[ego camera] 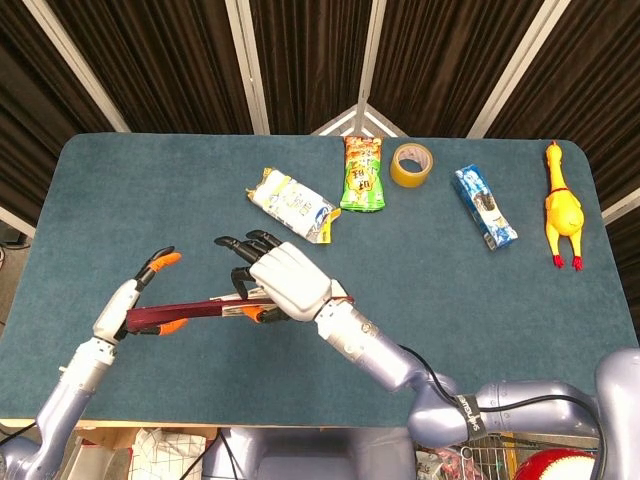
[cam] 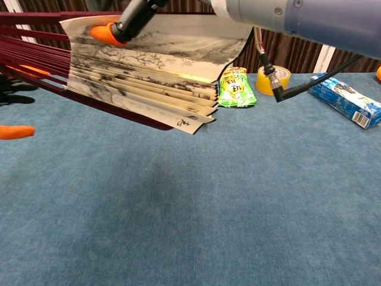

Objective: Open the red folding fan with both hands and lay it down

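Blue felt table (ego camera: pixel 120 190) standing before dark curtain (ego camera: pixel 300 50); right hand (ego camera: pixel 275 285) grasping fan (ego camera: pixel 185 312) above near-left; left hand (ego camera: pixel 135 305) spreading fingers around fan's end, hold unclear.

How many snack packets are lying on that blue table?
3. A white packet lies left of centre near the far edge, a green packet stands beside it to the right, and a blue packet lies further right, past the yellow tape roll. None seems hidden.
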